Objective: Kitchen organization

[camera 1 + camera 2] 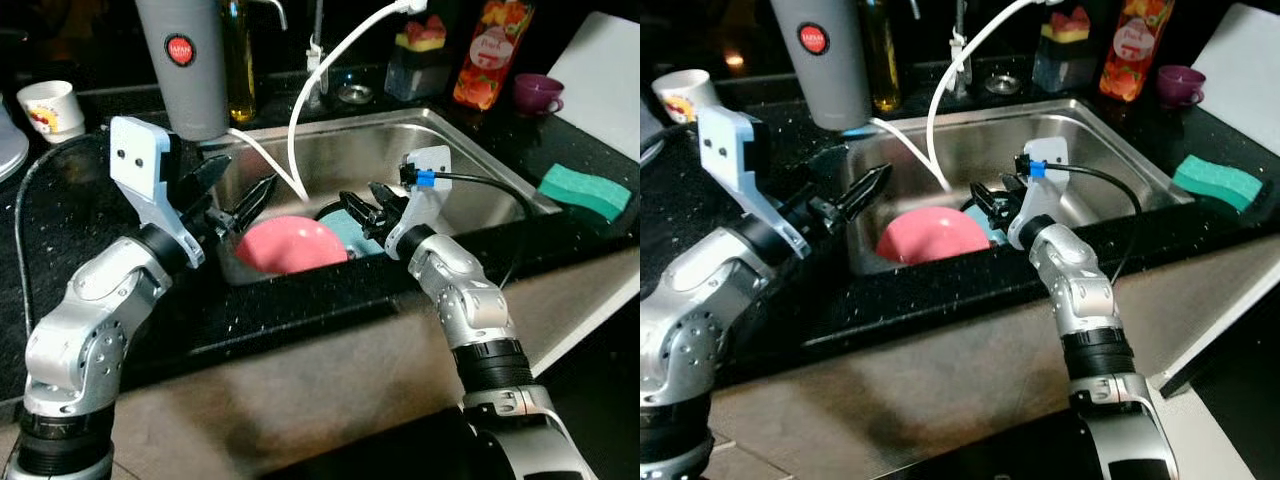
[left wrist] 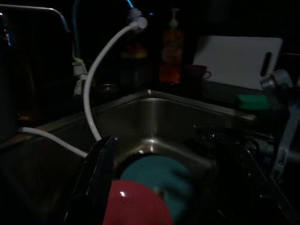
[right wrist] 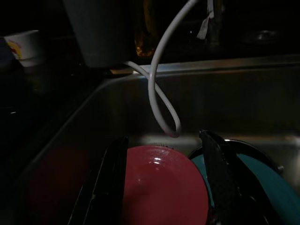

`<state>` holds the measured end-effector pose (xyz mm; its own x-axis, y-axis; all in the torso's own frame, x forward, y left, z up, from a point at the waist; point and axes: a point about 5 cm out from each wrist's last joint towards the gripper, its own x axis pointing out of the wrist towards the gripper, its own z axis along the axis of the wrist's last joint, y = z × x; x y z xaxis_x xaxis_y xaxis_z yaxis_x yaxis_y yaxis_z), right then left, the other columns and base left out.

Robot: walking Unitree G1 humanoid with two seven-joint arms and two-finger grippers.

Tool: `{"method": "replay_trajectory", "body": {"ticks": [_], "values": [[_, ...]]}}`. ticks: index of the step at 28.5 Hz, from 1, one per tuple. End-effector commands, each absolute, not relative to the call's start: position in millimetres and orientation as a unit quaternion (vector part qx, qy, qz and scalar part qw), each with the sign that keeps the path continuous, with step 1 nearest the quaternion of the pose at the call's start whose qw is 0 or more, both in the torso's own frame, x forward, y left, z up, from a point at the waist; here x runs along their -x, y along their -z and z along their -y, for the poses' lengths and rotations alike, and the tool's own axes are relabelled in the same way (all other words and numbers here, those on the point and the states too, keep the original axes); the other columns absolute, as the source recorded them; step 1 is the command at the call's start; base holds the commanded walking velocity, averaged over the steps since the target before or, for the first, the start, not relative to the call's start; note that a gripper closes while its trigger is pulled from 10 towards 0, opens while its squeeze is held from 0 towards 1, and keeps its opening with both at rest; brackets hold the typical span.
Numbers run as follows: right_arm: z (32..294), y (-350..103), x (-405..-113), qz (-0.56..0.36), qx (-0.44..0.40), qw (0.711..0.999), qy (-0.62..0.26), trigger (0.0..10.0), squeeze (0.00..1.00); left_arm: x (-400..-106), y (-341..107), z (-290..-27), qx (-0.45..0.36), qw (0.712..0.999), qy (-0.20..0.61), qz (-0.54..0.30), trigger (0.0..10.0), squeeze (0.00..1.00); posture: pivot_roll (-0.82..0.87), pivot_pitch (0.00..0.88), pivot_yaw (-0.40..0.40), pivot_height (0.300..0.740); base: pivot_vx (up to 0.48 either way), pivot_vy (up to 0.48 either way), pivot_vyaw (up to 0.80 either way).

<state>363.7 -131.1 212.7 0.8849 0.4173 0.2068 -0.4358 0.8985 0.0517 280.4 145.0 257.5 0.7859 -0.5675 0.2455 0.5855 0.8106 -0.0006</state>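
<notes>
A pink bowl [image 1: 290,245] lies in the steel sink [image 1: 470,150] at its front left, with a teal dish [image 1: 350,232] partly tucked behind it on the right. My left gripper [image 1: 250,172] hangs open over the sink's left rim, just above the bowl's left edge. My right gripper [image 1: 358,192] is open too, hovering over the seam between bowl and teal dish. In the right wrist view the pink bowl [image 3: 164,187] lies between the two fingers [image 3: 215,164] without touching them. The left wrist view, very dark, shows the bowl [image 2: 136,206] below one finger [image 2: 101,164].
A white hose [image 1: 300,110] loops down into the sink. A grey cylinder [image 1: 185,60] and an oil bottle [image 1: 240,60] stand at the back left, a white cup [image 1: 50,105] further left. Right of the sink are a green sponge [image 1: 585,190], purple cup [image 1: 537,92], orange bottle [image 1: 490,50] and white board [image 1: 605,70].
</notes>
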Motion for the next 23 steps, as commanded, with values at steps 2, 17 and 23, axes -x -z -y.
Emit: {"method": "replay_trajectory", "body": {"ticks": [2,17,23], "values": [[140.8,-212.4,-365.1,0.103,-0.052,0.973,-0.201,10.0,0.00,-278.2,-259.5,-140.8,0.032,0.942,0.314,0.116,10.0,0.00,0.10,0.000,0.033,0.740,-0.446,0.000,0.00],[169.1,-164.4,-366.9,0.016,0.040,0.990,-0.136,10.0,0.00,-291.9,-221.4,-165.4,0.027,0.968,0.244,0.055,10.0,0.00,0.09,0.000,0.033,0.740,-0.288,0.000,0.00],[202.6,-101.8,-352.2,-0.110,0.093,0.986,-0.084,10.0,0.00,-296.1,-144.9,-198.1,0.028,0.984,0.164,-0.060,10.0,0.00,0.08,0.000,0.018,0.740,0.000,0.000,0.48]]}}
